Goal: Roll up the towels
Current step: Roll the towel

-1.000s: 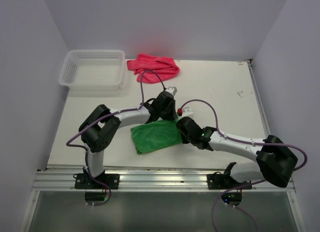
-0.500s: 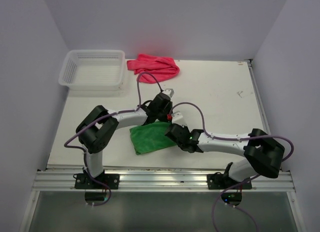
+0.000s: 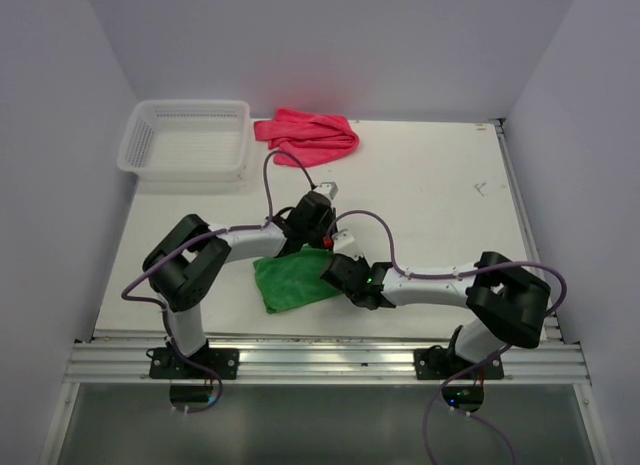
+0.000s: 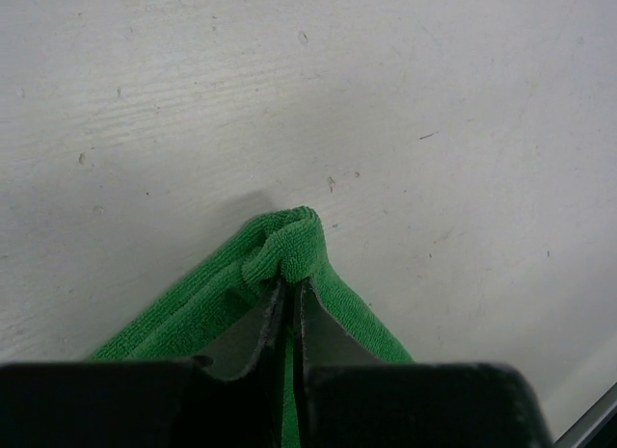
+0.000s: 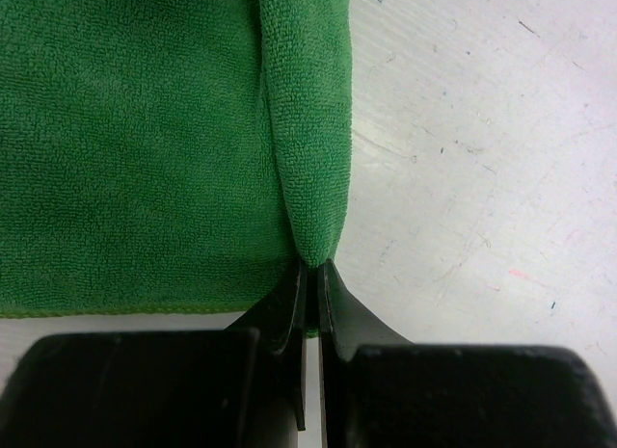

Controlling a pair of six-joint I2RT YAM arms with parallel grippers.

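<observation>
The green towel [image 3: 288,280] lies folded on the white table near the front, between the two arms. My left gripper [image 4: 289,282] is shut on a bunched corner of the green towel [image 4: 280,246] at its far edge. My right gripper [image 5: 310,267] is shut on the folded right edge of the green towel [image 5: 135,149], which rises as a ridge from the jaws. In the top view the left gripper [image 3: 312,243] and right gripper [image 3: 335,270] sit close together at the towel's right side. The pink-red towel [image 3: 308,134] lies crumpled at the back of the table.
A white mesh basket [image 3: 187,137] stands at the back left corner of the table [image 3: 440,205]. Purple cables loop over both arms. Walls close in the table on the left, right and back; a metal rail runs along the front edge.
Both grippers have moved left and toward the front with the towel's right edge, folding it over. The green towel now looks narrower. The right arm has stretched further left.
</observation>
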